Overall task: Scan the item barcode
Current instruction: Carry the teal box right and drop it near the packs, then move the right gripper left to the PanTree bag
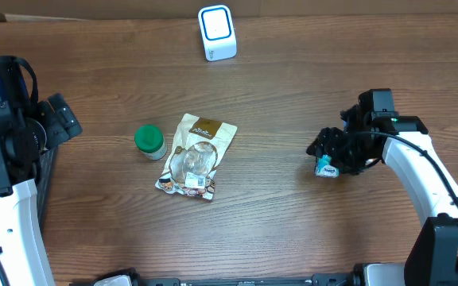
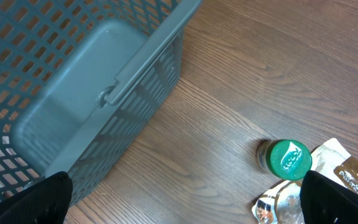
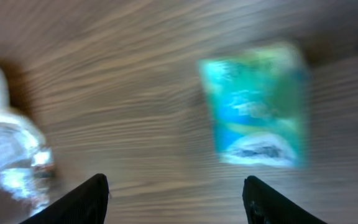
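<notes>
hard to see: the right wrist view is all blurry; the print on the teal packet (image 3: 257,112) cannot be read, and I cannot tell what the shiny clear blob (image 3: 11,149) at 9 o'clock is
cut off: the basket (image 2: 73,93) runs off the left wrist view at 9 o'clock; from above, the left arm (image 1: 6,135) hides most of it
teal packet: small, flat and shiny; it lies on the wooden table (image 1: 277,230) at 3 o'clock, right at the tip of the right gripper (image 1: 328,155); I cannot tell if they touch
right gripper: fingers spread apart with nothing between them; the packet sits past the tips at 1 o'clock
left gripper (image 2: 184,193): wide open, holding nothing, over the table beside the basket
scanner (image 1: 217,32): white box with a blue face, at 12 o'clock
pouch (image 1: 197,156): brown and cream, crinkly, lying flat in the middle
jar (image 1: 149,141): round green lid, just beside the pouch at 9 o'clock
basket: grey plastic, grid walls, smooth floor
</notes>
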Tool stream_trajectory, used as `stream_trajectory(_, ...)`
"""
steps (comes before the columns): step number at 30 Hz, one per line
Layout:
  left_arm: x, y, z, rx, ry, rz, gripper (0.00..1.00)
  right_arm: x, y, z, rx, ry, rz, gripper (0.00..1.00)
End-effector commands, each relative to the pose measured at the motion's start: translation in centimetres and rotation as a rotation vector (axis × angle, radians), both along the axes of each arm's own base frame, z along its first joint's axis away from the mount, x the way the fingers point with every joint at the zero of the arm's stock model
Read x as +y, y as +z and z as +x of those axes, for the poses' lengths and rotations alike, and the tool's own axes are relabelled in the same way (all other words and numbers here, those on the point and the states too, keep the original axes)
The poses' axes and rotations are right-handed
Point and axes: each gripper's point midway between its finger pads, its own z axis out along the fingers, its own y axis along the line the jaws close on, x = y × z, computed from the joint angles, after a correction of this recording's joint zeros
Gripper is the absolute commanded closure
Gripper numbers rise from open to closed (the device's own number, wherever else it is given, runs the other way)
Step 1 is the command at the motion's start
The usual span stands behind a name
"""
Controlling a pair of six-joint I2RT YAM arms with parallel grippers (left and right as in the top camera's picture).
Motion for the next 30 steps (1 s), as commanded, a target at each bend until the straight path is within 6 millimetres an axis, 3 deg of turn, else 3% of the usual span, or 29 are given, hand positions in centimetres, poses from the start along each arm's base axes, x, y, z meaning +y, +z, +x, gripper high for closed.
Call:
stream_trajectory(1,0.2,0.5,-0.3,-0.02,0.023,0.0,0.0,4.0,2.5,0.7,-0.084,0.111,0.175,0.3)
stream_trajectory(3,0.2,0.5,-0.3,-0.02,0.023,0.0,0.0,5.8,2.3,0.9,-0.106,0.157,0.18,0.2)
stream_trajectory(6,0.2,0.5,-0.3,-0.02,0.023,0.0,0.0,8.5,0.9,0.9,-0.092,0.178,0.199,0.14)
stream_trajectory(13,0.2,0.5,-0.3,-0.02,0.023,0.0,0.0,13.9,-3.5,0.4,-0.039,0.267,0.25,0.14)
stream_trajectory(18,0.2,0.5,-0.3,-0.02,0.023,0.0,0.0,17.2,-4.6,0.0,-0.075,0.36,0.286,0.14)
stream_trajectory(26,0.2,0.5,-0.3,-0.02,0.023,0.0,0.0,18.8,-3.7,1.9,-0.155,0.317,0.308,0.18)
stream_trajectory(30,0.2,0.5,-0.3,-0.02,0.023,0.0,0.0,19.3,-3.3,2.1,-0.213,0.383,0.303,0.37)
